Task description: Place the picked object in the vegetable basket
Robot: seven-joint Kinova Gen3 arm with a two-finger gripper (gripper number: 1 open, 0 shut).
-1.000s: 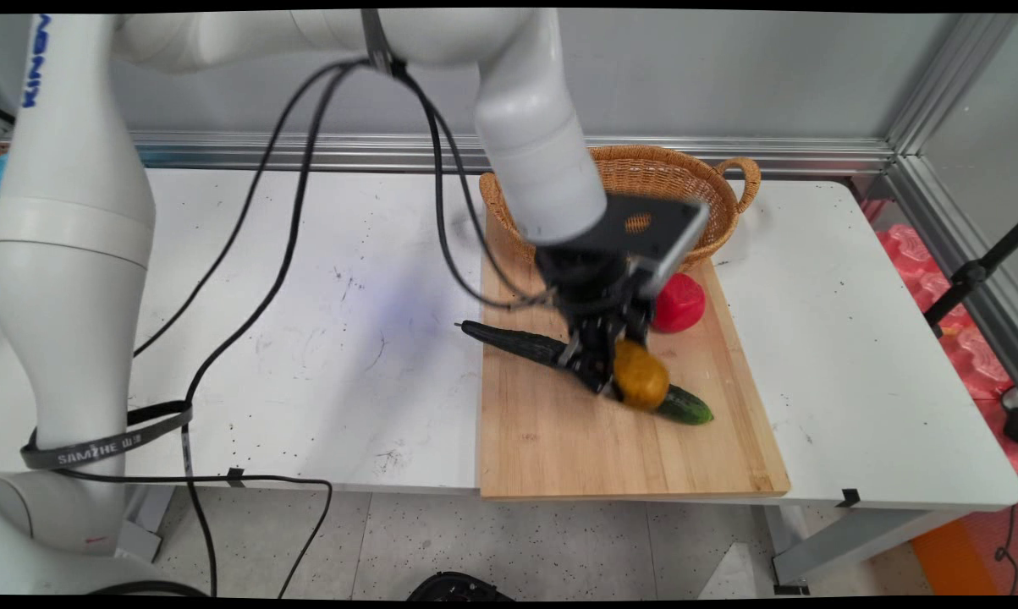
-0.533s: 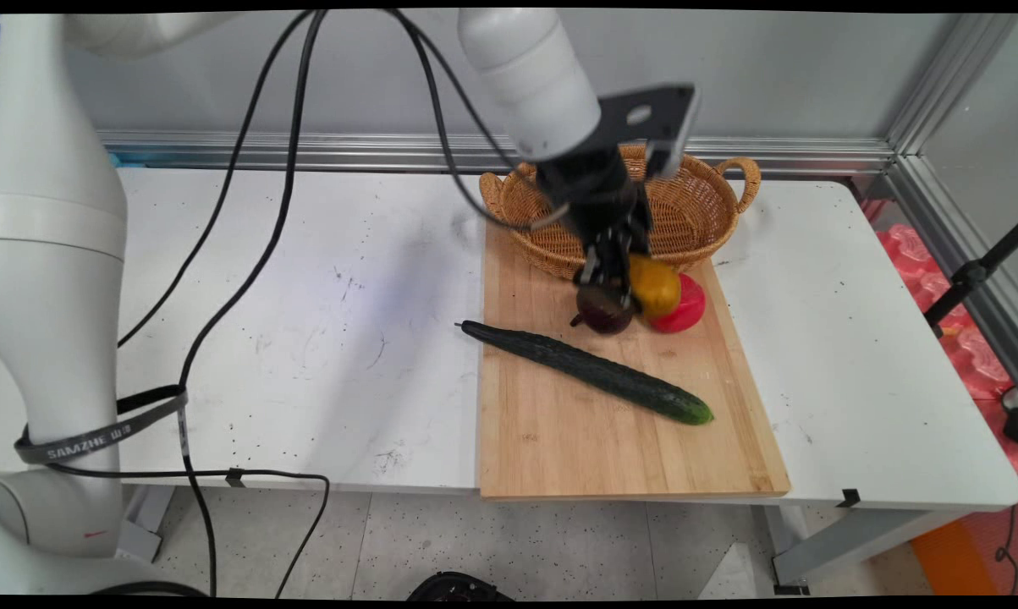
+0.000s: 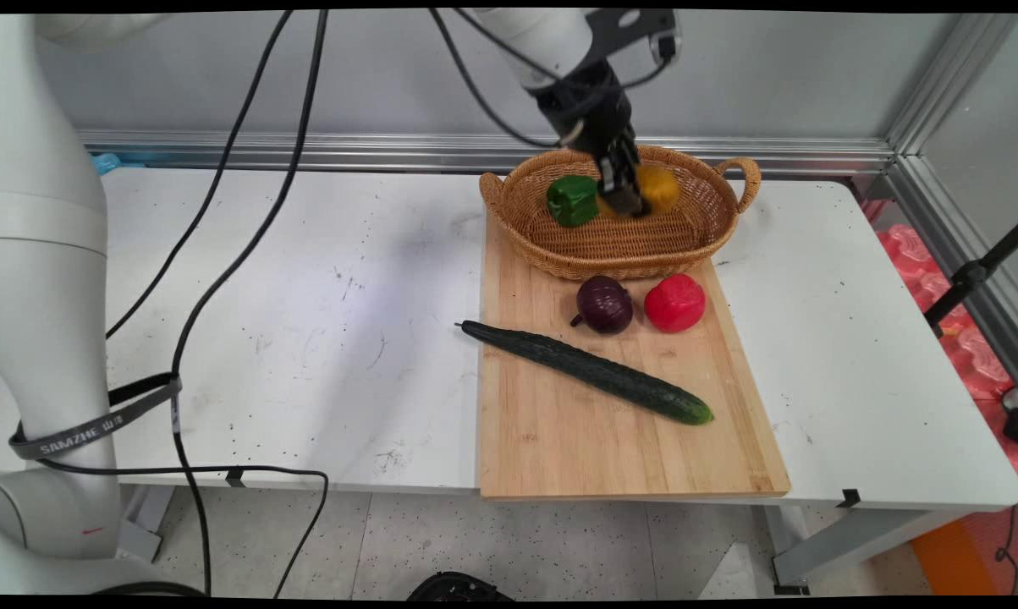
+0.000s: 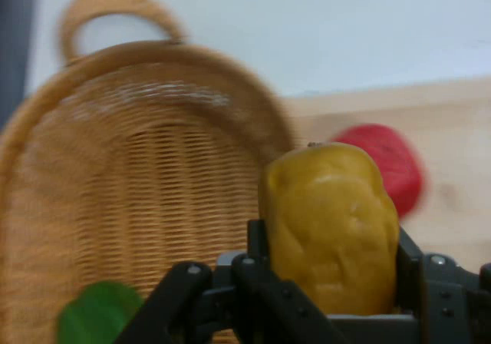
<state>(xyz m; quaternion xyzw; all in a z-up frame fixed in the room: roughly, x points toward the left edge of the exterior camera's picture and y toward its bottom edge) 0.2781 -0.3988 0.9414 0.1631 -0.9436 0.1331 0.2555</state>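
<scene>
White worktop, matte, scuffed and speckled, carries a long pale wooden board with visible grain, flat and smooth. At the board's far end sits an oval wicker basket, woven ribbed walls, loop handles at both ends, shallow. The gripper hangs over the basket's middle, clenched on a yellow potato-like thing, lumpy, dull, waxy skin, rounded oblong; in the hand view it fills the gap between the jaws. Judgement: carry steady, clear of the wicker rim and the green piece, since the rounded skin could slip. Dark green cucumber, long, thin, bumpy, lies diagonally across the board's left edge. Inside the basket just beside the gripper, a glossy blocky green pepper. Near the basket on the board: red pepper, shiny, lobed; purple onion, round, glossy, apart from it.
</scene>
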